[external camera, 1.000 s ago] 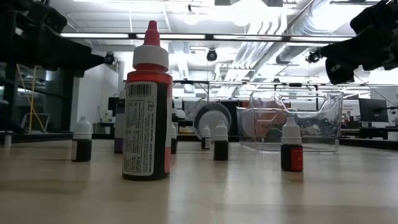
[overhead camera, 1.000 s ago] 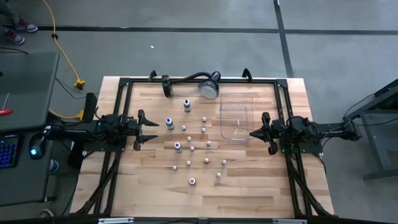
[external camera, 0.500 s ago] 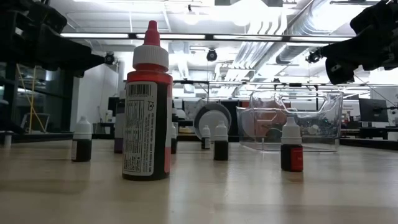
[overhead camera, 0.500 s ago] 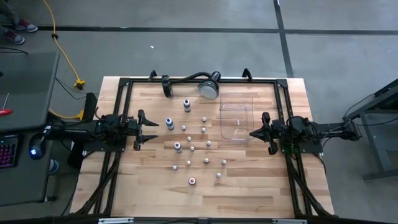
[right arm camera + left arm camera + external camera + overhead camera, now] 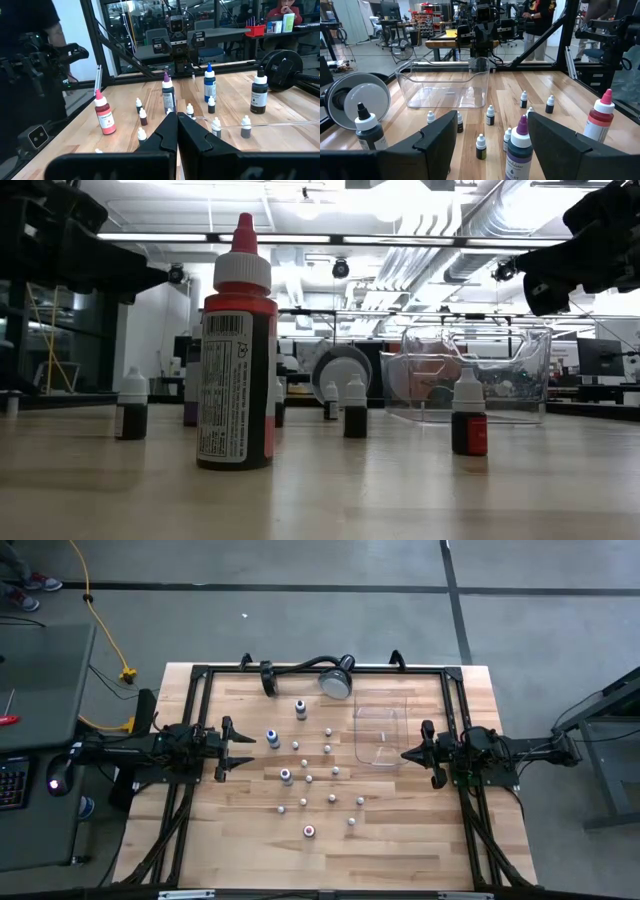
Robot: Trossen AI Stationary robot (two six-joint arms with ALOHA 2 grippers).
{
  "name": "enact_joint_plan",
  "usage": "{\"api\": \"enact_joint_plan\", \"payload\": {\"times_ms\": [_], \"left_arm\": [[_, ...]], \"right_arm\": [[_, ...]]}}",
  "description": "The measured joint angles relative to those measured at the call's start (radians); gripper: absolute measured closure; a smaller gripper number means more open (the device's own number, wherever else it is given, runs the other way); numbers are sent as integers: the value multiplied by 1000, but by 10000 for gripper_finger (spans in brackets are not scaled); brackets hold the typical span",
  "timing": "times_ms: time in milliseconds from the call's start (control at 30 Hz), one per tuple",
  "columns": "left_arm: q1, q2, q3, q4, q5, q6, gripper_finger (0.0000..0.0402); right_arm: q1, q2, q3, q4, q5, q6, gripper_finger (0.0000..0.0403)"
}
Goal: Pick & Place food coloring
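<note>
Several food coloring bottles stand upright on their bases across the middle of the wooden table [image 5: 250,850]. Among them are a red one [image 5: 309,831] near the front, which looms large in the low view [image 5: 236,360], blue ones [image 5: 271,737] and tiny white-capped ones [image 5: 329,749]. My left gripper [image 5: 250,750] hovers open at the table's left side, pointing level at the bottles [image 5: 520,150], and touches nothing. My right gripper [image 5: 404,754] hovers shut at the table's right side, beside the tray, its fingers [image 5: 176,125] together and holding nothing.
A clear plastic tray [image 5: 381,730] sits right of the bottles, toward the back. A round silver lamp head [image 5: 336,680] on a black gooseneck lies at the far edge. Black frame rails [image 5: 200,675] run along the table's sides. People stand in the room beyond [image 5: 540,15].
</note>
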Motion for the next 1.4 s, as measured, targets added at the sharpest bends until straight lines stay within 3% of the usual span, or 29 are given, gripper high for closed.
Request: {"api": "enact_joint_plan", "payload": {"times_ms": [1400], "left_arm": [[0, 0, 0, 0, 0, 0, 163]], "right_arm": [[0, 0, 0, -1, 28, 5, 402]]}}
